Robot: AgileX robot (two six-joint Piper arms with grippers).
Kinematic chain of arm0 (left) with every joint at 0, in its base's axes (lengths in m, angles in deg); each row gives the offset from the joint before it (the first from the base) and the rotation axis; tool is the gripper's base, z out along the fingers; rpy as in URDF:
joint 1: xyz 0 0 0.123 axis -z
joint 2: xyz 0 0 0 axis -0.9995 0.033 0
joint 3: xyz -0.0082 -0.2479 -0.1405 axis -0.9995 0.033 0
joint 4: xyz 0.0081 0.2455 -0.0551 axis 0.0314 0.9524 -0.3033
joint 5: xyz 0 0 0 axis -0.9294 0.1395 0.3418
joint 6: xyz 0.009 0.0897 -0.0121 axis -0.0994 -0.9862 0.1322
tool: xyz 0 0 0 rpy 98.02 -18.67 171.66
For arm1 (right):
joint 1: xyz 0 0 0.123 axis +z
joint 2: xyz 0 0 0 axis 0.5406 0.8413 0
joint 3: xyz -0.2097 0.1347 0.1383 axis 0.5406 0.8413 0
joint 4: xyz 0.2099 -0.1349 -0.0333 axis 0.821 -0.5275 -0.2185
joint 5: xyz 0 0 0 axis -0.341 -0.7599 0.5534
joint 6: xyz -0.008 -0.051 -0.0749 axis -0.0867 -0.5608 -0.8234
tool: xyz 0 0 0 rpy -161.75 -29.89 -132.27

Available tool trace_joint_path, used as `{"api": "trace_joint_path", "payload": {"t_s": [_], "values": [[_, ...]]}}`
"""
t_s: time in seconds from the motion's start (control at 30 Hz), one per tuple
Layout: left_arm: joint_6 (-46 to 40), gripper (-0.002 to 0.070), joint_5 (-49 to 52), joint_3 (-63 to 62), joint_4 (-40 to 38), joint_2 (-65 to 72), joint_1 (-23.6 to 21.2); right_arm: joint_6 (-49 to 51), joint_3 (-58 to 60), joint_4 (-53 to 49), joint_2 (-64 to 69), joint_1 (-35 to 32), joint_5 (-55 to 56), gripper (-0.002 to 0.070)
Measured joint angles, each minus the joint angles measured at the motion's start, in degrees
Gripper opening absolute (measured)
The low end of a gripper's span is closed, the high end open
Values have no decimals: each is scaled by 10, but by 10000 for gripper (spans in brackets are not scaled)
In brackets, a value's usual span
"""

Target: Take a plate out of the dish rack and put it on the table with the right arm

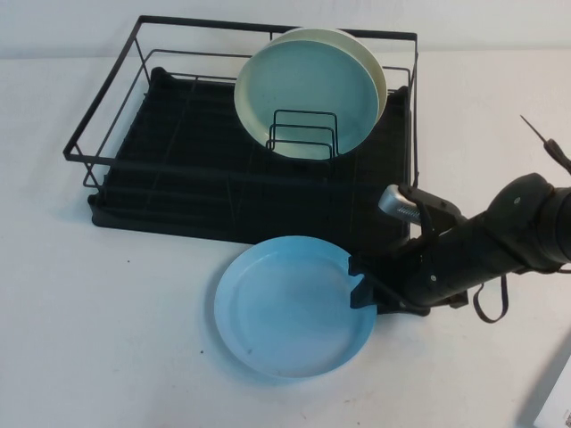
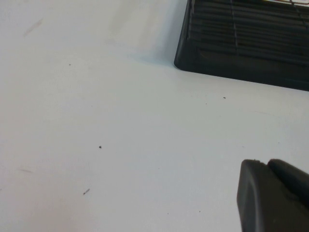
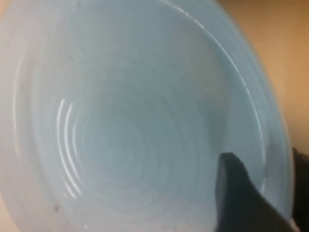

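The sky-blue plate lies flat on or just above the white table, right in front of the black dish rack. My right gripper is shut on the plate's right rim, one finger over the inside, the other outside. In the right wrist view the plate fills the picture and the right gripper straddles its rim. My left gripper is shut and empty above bare table, near a corner of the rack's tray; it is outside the high view.
A teal-green plate and a cream plate behind it stand upright in the rack's small wire holder. The right arm reaches in from the right edge. White table lies left of the blue plate.
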Motion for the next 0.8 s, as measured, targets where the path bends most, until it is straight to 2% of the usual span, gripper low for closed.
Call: {"api": "trace_joint_path", "payload": {"t_s": [0.17,0.27,0.37,0.6,0.8], "values": [[0,-6,0,0,0,0,0,-1,-1,-7,-6,0,0,334],[0,-6,0,0,0,0,0,-1,-7,-29,-24,-6,-26,348],[0,-6,0,0,0,0,0,-1,-12,-60,-61,-13,-53,291],[0,-6,0,0,0,0,0,7,-12,-142,-193,-17,-123,33],[0,-6,0,0,0,0,0,58,15,-230,-346,-17,-160,-13]]}}
